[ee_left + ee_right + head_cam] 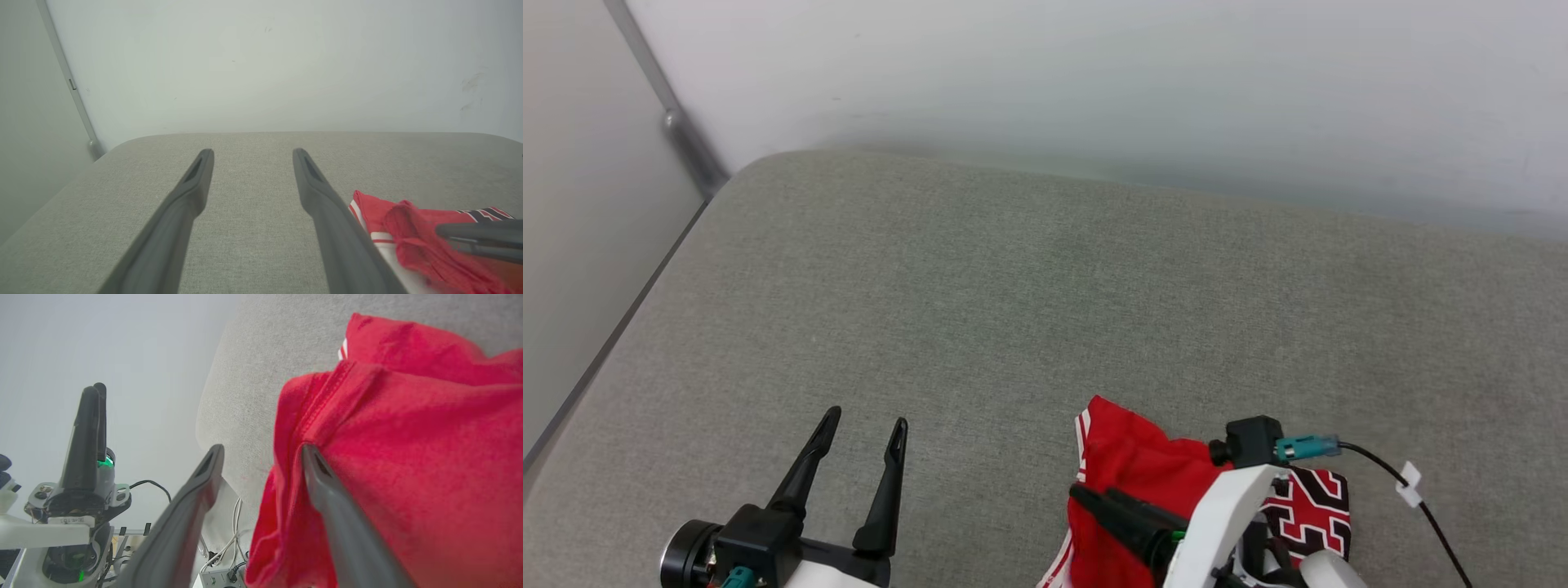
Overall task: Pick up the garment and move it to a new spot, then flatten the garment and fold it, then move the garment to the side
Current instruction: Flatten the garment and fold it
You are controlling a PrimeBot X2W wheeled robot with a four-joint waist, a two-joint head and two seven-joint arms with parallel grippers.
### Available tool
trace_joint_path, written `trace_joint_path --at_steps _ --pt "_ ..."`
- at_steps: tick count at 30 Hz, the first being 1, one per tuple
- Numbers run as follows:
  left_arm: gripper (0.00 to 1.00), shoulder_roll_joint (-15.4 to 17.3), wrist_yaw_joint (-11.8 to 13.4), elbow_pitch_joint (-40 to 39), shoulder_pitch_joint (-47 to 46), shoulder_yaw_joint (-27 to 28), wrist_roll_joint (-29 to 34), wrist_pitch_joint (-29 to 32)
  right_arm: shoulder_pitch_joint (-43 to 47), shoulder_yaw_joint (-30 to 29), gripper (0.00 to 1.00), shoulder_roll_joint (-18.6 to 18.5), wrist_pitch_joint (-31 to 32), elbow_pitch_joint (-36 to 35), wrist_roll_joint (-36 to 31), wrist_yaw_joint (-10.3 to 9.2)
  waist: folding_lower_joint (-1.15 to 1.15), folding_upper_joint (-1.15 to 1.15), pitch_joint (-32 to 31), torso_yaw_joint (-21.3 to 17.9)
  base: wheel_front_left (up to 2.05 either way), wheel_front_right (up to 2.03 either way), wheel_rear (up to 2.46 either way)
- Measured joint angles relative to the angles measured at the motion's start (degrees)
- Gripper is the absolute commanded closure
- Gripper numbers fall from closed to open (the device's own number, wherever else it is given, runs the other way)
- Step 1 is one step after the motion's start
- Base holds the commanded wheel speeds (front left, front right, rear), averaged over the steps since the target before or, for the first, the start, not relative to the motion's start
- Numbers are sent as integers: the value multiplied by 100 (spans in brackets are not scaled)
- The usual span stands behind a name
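Nearest us, our left gripper (867,418) hovers, fingers apart, over the grey cushion (1013,286). Rightward, the red garment (1131,457) lies bunched at the near edge; our right gripper (262,451) has fingers apart, one touching the cloth.

Open room over the left and far grey fabric tabletop (1013,310), red garment (1127,465) heaped at near right, wall (1094,82) behind far edge.

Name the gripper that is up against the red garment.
The right gripper: its open fingers touch the folds of the garment, while the left gripper hovers over the grey cushion, apart from the cloth.
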Motion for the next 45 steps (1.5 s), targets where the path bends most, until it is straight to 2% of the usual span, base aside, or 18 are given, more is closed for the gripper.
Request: trace_joint_path --at_steps 5,7,9,12,15,19,24,27,30,37,45 --pt "0 1 0 32 -22 -3 0 0 -176 182 0 1 -133 -87 27 0 0 0 5 -105 0 0 0" --pt "0 1 0 44 -44 3 -2 0 -272 113 0 1 -205 -140 -166 0 0 0 -5 -161 0 0 0" --pt "0 7 0 51 -70 9 -23 0 -373 -35 0 0 -266 -165 -606 0 0 0 -17 -221 0 0 0" --pt "0 13 0 56 -75 19 -45 0 -524 -255 0 -110 -408 -300 -1652 0 0 0 -35 -321 0 0 0" --pt "0 14 0 53 -78 36 -55 0 -661 -408 0 -542 -784 -531 -2762 0 0 0 -39 -422 0 0 0" --pt "0 12 0 54 -101 49 -87 0 -670 -647 0 -1011 -1165 -684 -3631 1 0 0 -51 -562 0 0 0" --pt "0 -31 0 37 -107 86 -138 0 -528 -1262 0 -1308 -1674 -991 -3977 1 0 0 -63 -730 0 0 0" --pt "0 -33 0 31 -117 46 -156 -1 -227 -1742 0 -1361 -2014 -1232 -4070 1 0 0 -59 -797 0 0 0" --pt "0 -191 0 -40 -135 102 -499 -1 203 -2172 0 -1350 -2306 -1547 -4174 1 0 0 -36 -822 0 0 0" --pt "0 -123 0 -111 -172 123 -626 -7 1002 -2780 0 -1003 -2749 -2171 -4203 0 0 0 11 -904 0 0 0" --pt "0 -160 0 -78 -90 74 -699 -7 1417 -2705 0 -644 -3051 -2402 -4276 1 0 0 -10 -956 0 0 0"
